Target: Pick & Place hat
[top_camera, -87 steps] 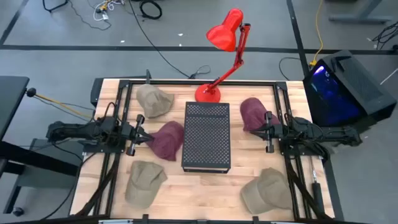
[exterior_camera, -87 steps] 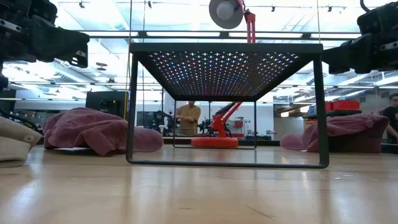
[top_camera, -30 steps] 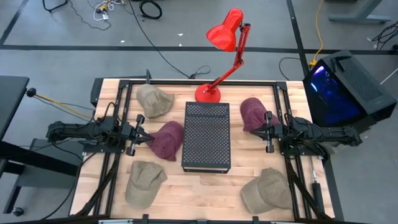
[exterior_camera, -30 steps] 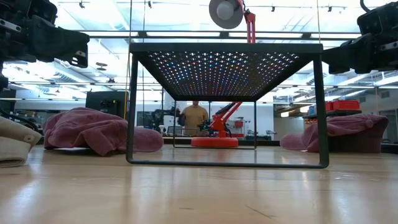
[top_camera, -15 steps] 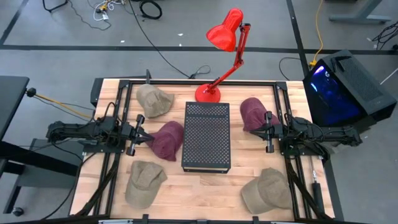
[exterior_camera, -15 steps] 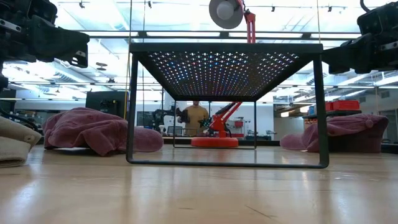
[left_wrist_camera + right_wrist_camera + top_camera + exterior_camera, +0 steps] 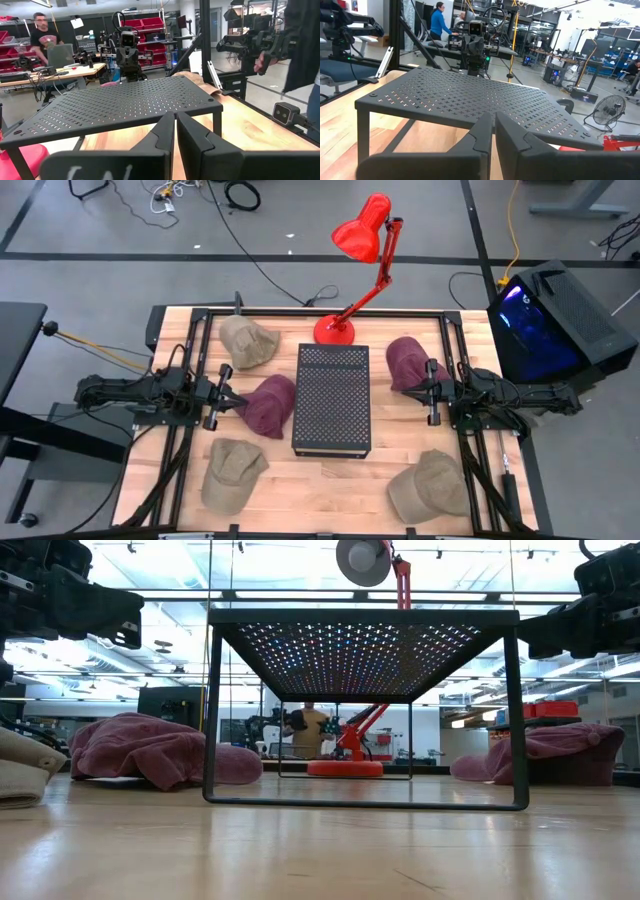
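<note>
Two maroon hats lie crown up on the wooden table: one [image 7: 268, 404] left of the black perforated rack [image 7: 333, 399], one [image 7: 406, 363] to its right. Three tan hats lie at the far left [image 7: 246, 340], near left [image 7: 232, 472] and near right [image 7: 429, 485]. My left gripper [image 7: 231, 401] hovers shut and level beside the left maroon hat, pointing at the rack. My right gripper [image 7: 419, 391] hovers shut and level over the right maroon hat's near edge, also pointing at the rack. Each wrist view shows its fingers closed together [image 7: 175, 131] [image 7: 493, 131].
A red desk lamp [image 7: 362, 250] stands on its base [image 7: 333, 330] at the table's far edge, behind the rack. A dark frame [image 7: 195, 330] runs round the table. People show in the room beyond the table [image 7: 308, 728].
</note>
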`<action>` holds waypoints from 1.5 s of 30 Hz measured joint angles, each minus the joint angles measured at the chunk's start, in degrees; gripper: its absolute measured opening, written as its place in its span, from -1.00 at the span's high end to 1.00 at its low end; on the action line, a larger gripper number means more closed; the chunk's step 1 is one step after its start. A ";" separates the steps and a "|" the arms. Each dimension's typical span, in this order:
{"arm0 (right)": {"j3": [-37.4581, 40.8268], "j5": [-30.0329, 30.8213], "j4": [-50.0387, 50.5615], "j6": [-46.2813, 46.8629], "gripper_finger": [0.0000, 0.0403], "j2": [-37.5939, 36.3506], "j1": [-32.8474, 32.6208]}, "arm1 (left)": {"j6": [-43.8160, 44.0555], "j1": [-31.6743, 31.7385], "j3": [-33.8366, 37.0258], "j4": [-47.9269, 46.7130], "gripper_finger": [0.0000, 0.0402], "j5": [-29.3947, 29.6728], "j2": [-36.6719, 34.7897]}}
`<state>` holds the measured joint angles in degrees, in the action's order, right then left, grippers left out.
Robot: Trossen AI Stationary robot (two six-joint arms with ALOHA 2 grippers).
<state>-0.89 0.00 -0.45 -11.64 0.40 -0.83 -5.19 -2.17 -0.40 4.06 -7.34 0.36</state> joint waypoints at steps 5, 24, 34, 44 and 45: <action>0.00 0.01 -0.26 0.00 0.87 -0.02 0.01 | 0.00 0.02 0.01 -0.01 0.87 0.01 0.00; 0.00 2.77 -18.70 14.21 0.87 0.00 -0.01 | 0.00 0.02 0.00 0.00 0.87 0.00 0.00; -0.02 10.72 -24.17 12.52 0.87 0.00 -0.01 | 0.00 0.02 -0.01 -0.01 0.87 0.01 0.00; -0.02 11.61 -24.04 12.47 0.87 0.00 -0.01 | 0.00 0.00 0.01 0.00 0.87 0.01 0.00; -0.11 11.61 -23.96 12.56 0.87 0.00 -0.01 | 0.00 0.02 0.01 -0.01 0.87 0.00 0.00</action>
<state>-1.00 11.61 -24.40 0.92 0.40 -0.84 -5.19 -2.15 -0.39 4.05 -7.34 0.36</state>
